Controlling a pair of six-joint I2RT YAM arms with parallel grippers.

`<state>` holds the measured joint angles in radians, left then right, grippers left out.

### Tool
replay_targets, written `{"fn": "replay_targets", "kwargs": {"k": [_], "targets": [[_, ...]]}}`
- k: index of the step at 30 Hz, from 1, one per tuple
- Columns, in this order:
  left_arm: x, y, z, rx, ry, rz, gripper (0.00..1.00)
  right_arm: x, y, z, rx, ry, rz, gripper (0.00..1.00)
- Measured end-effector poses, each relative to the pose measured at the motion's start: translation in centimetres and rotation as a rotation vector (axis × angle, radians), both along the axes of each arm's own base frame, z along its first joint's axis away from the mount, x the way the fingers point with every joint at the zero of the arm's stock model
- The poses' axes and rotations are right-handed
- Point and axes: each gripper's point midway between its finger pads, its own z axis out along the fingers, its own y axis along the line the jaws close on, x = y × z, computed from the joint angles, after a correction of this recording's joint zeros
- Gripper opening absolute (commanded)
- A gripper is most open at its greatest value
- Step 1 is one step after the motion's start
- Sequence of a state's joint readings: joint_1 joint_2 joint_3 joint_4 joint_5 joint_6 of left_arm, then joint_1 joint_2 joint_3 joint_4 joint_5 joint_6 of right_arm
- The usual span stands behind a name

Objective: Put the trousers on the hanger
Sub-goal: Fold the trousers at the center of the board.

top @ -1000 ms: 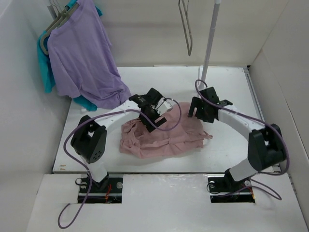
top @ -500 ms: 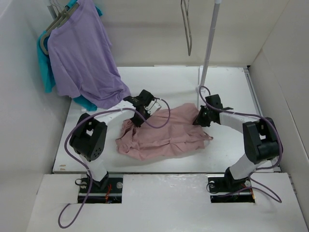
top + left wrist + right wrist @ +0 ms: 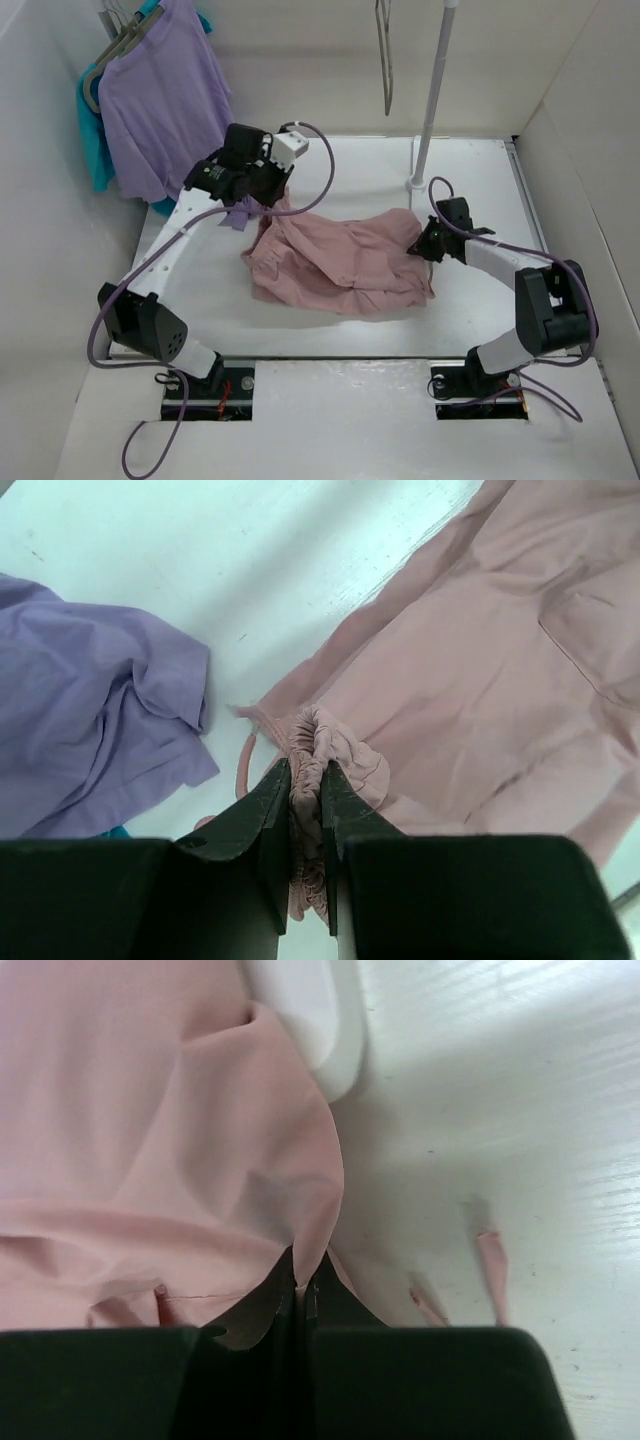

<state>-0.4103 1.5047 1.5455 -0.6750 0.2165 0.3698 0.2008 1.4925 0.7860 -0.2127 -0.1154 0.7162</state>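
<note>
Spanning left fingers (image 3: 252, 828) to right fingers (image 3: 340, 1310), trousers (image 3: 345, 262) crosswise, hanger (image 3: 385, 60) upright

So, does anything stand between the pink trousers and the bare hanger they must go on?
Nothing visible does. The left gripper and right gripper pinch the trousers on the table; the hanger hangs free above its far side, the white pole beside it.

readable text: none in any view
trousers (image 3: 340, 265): plain pink, no legible tag or print
purple shirt (image 3: 165, 100): no print legible
left arm (image 3: 175, 245): no brand or number legible
right arm (image 3: 500, 262): no brand or number legible
</note>
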Motion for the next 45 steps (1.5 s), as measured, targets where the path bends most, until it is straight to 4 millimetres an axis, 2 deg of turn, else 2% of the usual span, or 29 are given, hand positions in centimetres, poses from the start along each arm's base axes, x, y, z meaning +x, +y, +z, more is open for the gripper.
{"fn": "replay_targets", "kwargs": {"k": [1,3,5,6,7,8,9,10,13,15,17,20,21,22,24,25,27,29,30,31,34,38,42,44,45], "targets": [[-0.2,0.5,0.8,-0.013,-0.003,0.002,0.0,0.0,-0.2,-0.4,-0.004,0.011,-0.008,0.0],[-0.9,1.9,0.7,-0.017,0.025,0.012,0.0,-0.2,-0.4,-1.0,-0.015,0.031,-0.019,0.0],[-1.8,3.8,-1.3,-0.01,0.102,0.037,0.05,-0.2,-0.7,-1.2,-0.026,0.039,-0.03,0.0],[-2.4,5.0,-2.8,-0.002,0.153,0.054,0.14,-0.2,-0.8,-1.2,-0.032,0.041,-0.034,0.0],[-3.0,6.1,-4.4,0.005,0.21,0.068,0.21,-0.2,-0.9,-1.2,-0.035,0.043,-0.039,0.05],[-4.0,7.4,-6.2,0.009,0.283,0.086,0.27,-0.2,-1.0,-1.1,-0.041,0.043,-0.044,0.15],[-5.2,8.4,-8.0,0.011,0.359,0.095,0.39,-0.1,-1.1,-1.1,-0.047,0.045,-0.048,0.47],[-6.3,9.5,-9.7,0.019,0.419,0.114,0.44,-0.1,-1.1,-0.9,-0.053,0.044,-0.047,0.62],[-10.4,11.1,-14.2,0.04,0.582,0.118,0.56,-0.1,-0.8,-0.3,-0.129,0.025,-0.009,0.83],[-12.6,11.2,-15.9,0.046,0.655,0.093,0.64,-0.2,0.5,1.0,-0.197,-0.013,0.056,0.83],[-13.5,11.2,-16.2,0.035,0.685,0.075,0.7,-0.4,2.4,3.3,-0.264,-0.076,0.129,0.84],[-12.8,11.8,-15.4,-0.015,0.662,0.083,0.73,-0.8,5.5,7.8,-0.337,-0.214,0.227,0.82],[-12.3,12.1,-15.0,-0.028,0.647,0.09,0.73,-1.1,6.0,8.8,-0.369,-0.247,0.254,0.8],[-11.8,12.5,-14.6,-0.034,0.628,0.101,0.73,-2.0,8.1,10.5,-0.367,-0.305,0.318,0.78],[-11.1,13.1,-14.0,-0.036,0.595,0.112,0.73,-3.7,10.8,11.9,-0.389,-0.368,0.435,0.78],[-11.0,13.2,-13.9,-0.033,0.585,0.113,0.72,-4.7,12.2,12.0,-0.4,-0.388,0.502,0.78],[-11.1,13.4,-13.9,-0.029,0.586,0.115,0.68,-6.7,14.6,10.9,-0.438,-0.389,0.621,0.77],[-11.3,13.4,-14.3,-0.026,0.599,0.115,0.66,-8.2,16.3,8.8,-0.494,-0.352,0.711,0.77],[-11.4,13.4,-14.6,-0.026,0.609,0.115,0.66,-8.7,16.7,7.6,-0.528,-0.327,0.736,0.82],[-11.6,13.4,-15.1,-0.025,0.623,0.115,0.64,-9.0,16.7,6.4,-0.559,-0.296,0.747,0.83],[-12.3,13.7,-16.9,-0.007,0.676,0.127,0.63,-9.0,15.0,4.1,-0.644,-0.211,0.717,0.85],[-12.9,14.1,-18.4,0.014,0.717,0.141,0.61,-7.0,11.2,4.4,-0.649,-0.142,0.538,0.85],[-12.5,14.1,-18.5,0.017,0.704,0.15,0.61,-3.8,4.0,6.7,-0.584,-0.107,0.228,0.86],[-12.4,14.1,-18.5,0.017,0.698,0.154,0.61,-3.3,-0.6,8.2,-0.572,-0.108,0.069,0.87],[-12.4,14.1,-18.5,0.017,0.697,0.156,0.61,-3.5,-1.5,8.7,-0.575,-0.111,0.038,0.87]]}}
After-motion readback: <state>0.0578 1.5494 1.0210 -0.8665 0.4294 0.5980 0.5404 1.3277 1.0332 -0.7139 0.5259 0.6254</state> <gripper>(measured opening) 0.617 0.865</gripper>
